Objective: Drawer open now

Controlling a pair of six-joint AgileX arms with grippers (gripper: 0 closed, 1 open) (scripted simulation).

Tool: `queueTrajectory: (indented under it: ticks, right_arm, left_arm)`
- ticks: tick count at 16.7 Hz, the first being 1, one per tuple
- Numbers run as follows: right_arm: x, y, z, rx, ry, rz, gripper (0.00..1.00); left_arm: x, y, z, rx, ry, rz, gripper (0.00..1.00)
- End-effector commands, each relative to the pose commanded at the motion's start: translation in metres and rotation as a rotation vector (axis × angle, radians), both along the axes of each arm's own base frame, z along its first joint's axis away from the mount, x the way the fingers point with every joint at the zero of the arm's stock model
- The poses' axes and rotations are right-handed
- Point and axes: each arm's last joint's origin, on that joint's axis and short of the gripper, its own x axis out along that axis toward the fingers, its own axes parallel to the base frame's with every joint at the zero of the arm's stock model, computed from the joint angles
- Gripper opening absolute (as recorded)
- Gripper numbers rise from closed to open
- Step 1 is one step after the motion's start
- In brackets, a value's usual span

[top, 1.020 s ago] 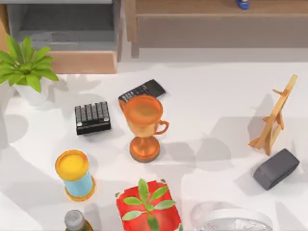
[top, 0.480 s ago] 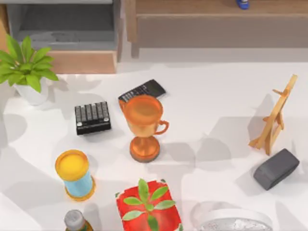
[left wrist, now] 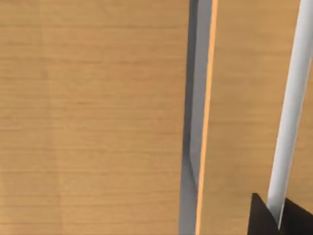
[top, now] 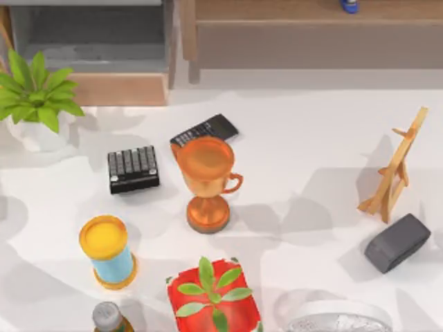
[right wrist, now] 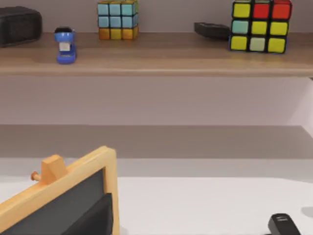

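Note:
The drawer (top: 118, 88) stands pulled out at the table's far left. An open cabinet compartment's light tan front panel faces the table, and its grey floor (top: 90, 31) lies bare behind it. The left wrist view looks closely at tan wood panels (left wrist: 93, 117) split by a narrow grey gap (left wrist: 193, 122). A white bar (left wrist: 291, 98) runs along one of the panels. Dark parts of my left gripper (left wrist: 279, 218) sit on both sides of that bar's end. In the right wrist view, a dark part of my right gripper (right wrist: 93, 218) shows in front of a small wooden-framed blackboard (right wrist: 58, 196).
A potted plant (top: 38, 93) stands just in front of the open compartment. A black keypad (top: 133, 169), a calculator (top: 205, 129), an orange trophy (top: 206, 181), a yellow-lidded can (top: 107, 250), a red planter (top: 213, 297), an easel (top: 394, 169) and a grey block (top: 397, 242) crowd the table. A shelf (top: 311, 34) runs along the back.
The shadows along the table's left edge have shifted. The drawer has come further out, but the objects on the table have stayed where they were.

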Motion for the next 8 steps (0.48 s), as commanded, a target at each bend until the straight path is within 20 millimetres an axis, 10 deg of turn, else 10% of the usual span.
queueTrajectory:
  ticks: [8]
  right_arm:
    - [0.000, 0.000, 0.000, 0.000, 0.000, 0.000, 1.00]
  left_arm:
    - [-0.017, 0.001, 0.000, -0.001, -0.002, 0.003, 0.00]
